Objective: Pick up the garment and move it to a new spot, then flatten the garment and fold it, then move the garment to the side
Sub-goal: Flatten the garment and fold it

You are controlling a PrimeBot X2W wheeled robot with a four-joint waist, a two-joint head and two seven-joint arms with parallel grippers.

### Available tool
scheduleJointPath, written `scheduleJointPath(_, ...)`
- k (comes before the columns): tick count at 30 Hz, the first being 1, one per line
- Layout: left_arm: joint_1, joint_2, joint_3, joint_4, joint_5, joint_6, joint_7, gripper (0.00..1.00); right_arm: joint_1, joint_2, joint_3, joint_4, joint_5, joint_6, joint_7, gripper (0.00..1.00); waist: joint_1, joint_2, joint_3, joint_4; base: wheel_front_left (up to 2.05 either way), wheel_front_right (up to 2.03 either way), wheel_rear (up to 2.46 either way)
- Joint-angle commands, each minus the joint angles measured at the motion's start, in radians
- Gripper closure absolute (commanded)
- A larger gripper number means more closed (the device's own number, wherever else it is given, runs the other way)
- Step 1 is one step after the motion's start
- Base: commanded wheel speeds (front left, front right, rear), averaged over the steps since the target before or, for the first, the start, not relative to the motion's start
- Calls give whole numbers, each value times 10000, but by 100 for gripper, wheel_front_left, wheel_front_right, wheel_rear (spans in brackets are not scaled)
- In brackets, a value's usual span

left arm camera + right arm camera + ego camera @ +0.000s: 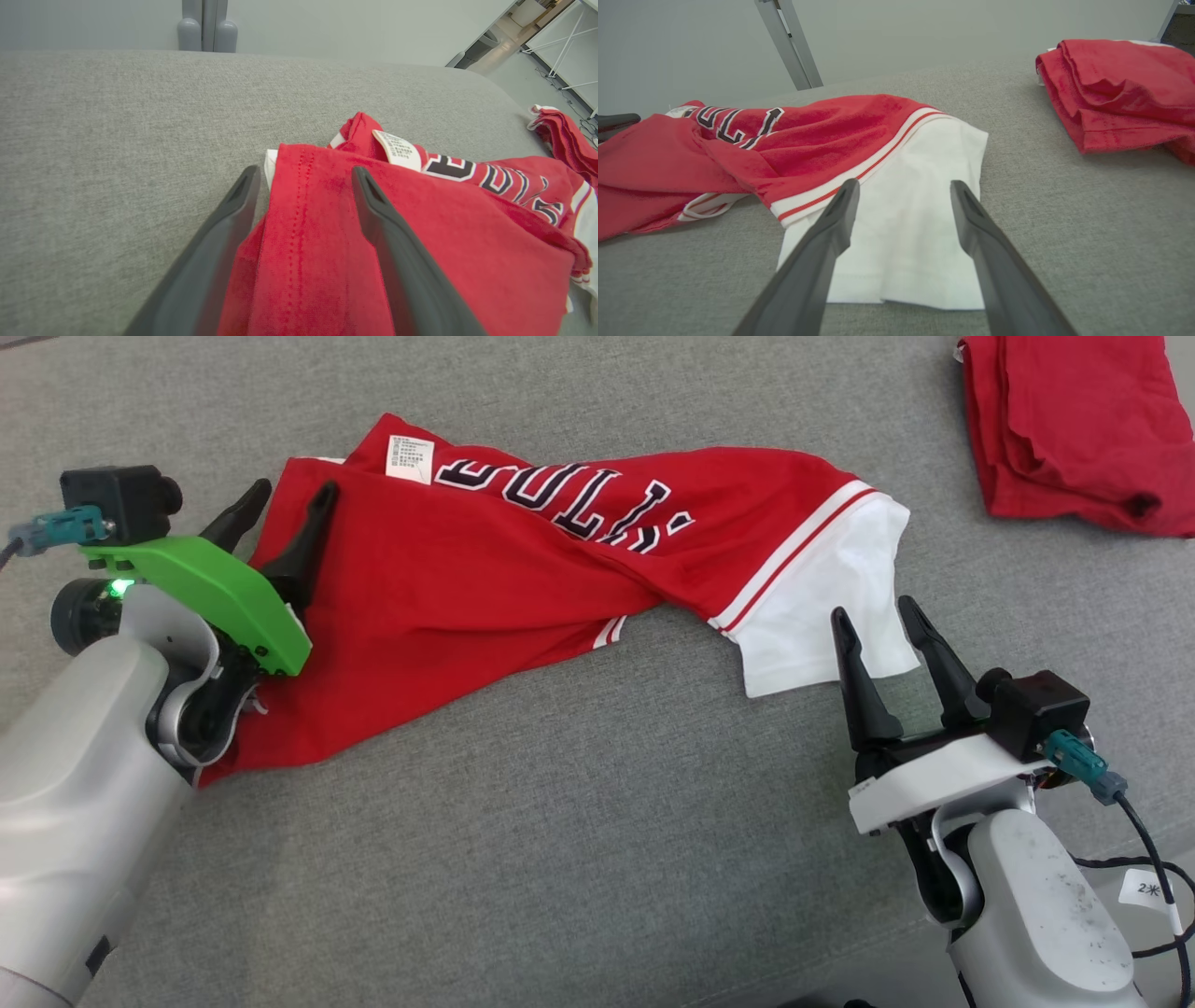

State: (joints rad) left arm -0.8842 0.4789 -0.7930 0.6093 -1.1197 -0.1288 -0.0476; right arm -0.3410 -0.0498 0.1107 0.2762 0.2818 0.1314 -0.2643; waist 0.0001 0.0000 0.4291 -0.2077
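The garment [485, 569] is a red shirt with dark lettering, a white care tag and a white sleeve [822, 607], lying crumpled across the grey cushion. My left gripper [297, 497] stands open over its left hem [303, 219], one finger off the cloth's edge and the other above the red fabric. At the lower right, my right gripper [873, 613] is open over the white sleeve [906, 224], its fingers spread above the sleeve's lower part. Neither gripper holds anything.
A second red garment [1074, 429], folded, lies at the far right corner of the grey cushion [597, 821] and appears in the right wrist view [1120, 93]. Cables hang at my right wrist [1148, 859]. A pale wall and metal legs stand beyond the cushion's far edge.
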Motion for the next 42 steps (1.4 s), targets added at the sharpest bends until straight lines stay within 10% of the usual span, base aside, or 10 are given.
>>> scheduleJointPath(1, -188, 249, -169, -30, -221, -31, 19, 0, 59, -27, 30, -57, 67, -16, 1, 0, -1, 0, 229, -213, 0, 0, 0)
scheduleJointPath(9, -731, 881, -1300, -165, -1492, -32, 143, 0, 28, -28, 72, -61, 18, -16, 2, 0, -1, 0, 376, -221, 0, 0, 0)
scheduleJointPath(10, -756, 907, -1399, -206, -1567, -32, 99, 28, -6, -28, 71, -61, 0, -16, 2, 0, -1, 0, 385, -215, 0, 0, 0)
scheduleJointPath(11, -796, 930, -1572, -376, -1586, -32, -39, 100, -39, -26, 76, -49, -28, -16, 2, 0, -1, 0, 386, -206, 0, 0, 0)
scheduleJointPath(28, -877, 617, -3152, -1143, -1546, -32, -2162, 100, 369, -31, -330, 1005, -413, -16, 2, 0, -1, 0, -1239, 668, 0, 0, 0)
scheduleJointPath(42, 2712, -515, -2714, -1762, -365, -32, -2173, 89, 1381, -31, -1054, 2121, -717, -16, 1, 0, -1, 0, -3839, 2017, 0, 0, 0)
